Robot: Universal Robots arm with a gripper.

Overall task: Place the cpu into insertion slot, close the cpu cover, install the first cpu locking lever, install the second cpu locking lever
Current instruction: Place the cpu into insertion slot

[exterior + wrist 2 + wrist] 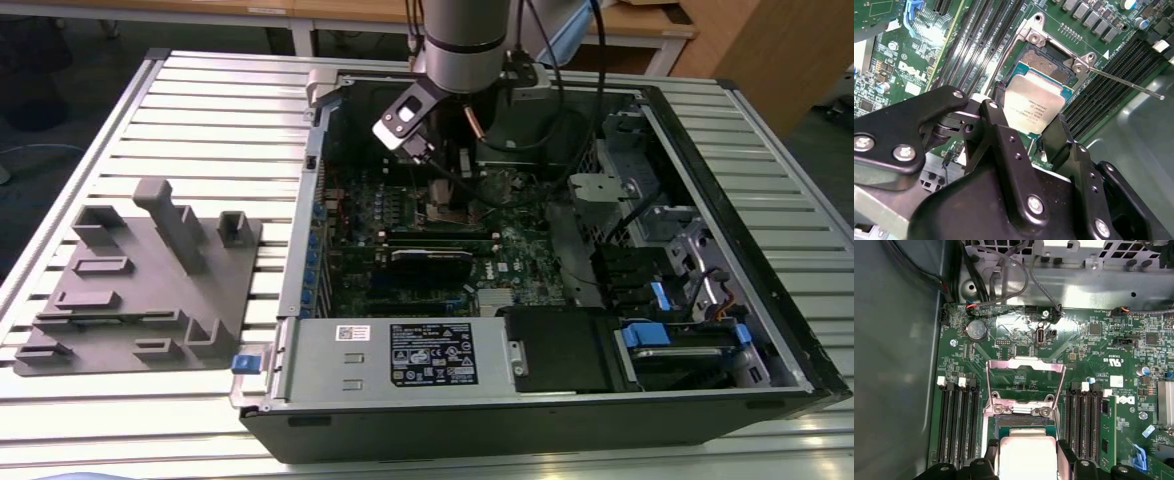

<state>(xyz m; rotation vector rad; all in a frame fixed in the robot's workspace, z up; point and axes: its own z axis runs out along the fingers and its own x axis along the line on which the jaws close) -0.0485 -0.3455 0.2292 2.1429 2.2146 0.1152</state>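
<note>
My gripper [1029, 114] is shut on the cpu [1036, 100], a flat square chip with a dull silver top, gripped at two opposite edges by the black fingers [999, 107]. The chip hangs just over the insertion slot [1046, 62], whose pin field still shows beyond it. In the first wrist view the cpu [1026, 460] sits between the fingertips [991, 449] of the gripper [1027, 447], in front of the insertion slot [1024, 421]. The cpu cover [1024, 363] stands raised behind the slot. In the exterior view the gripper [447, 170] reaches down into the open computer case [747, 390].
A thin locking lever [1124, 82] sticks out from the socket corner. Long black memory slots [956, 425] flank the socket on both sides. Cables [1004, 270] hang along the case wall behind the board. A grey fixture plate [134, 280] lies on the slatted table at the exterior view's left.
</note>
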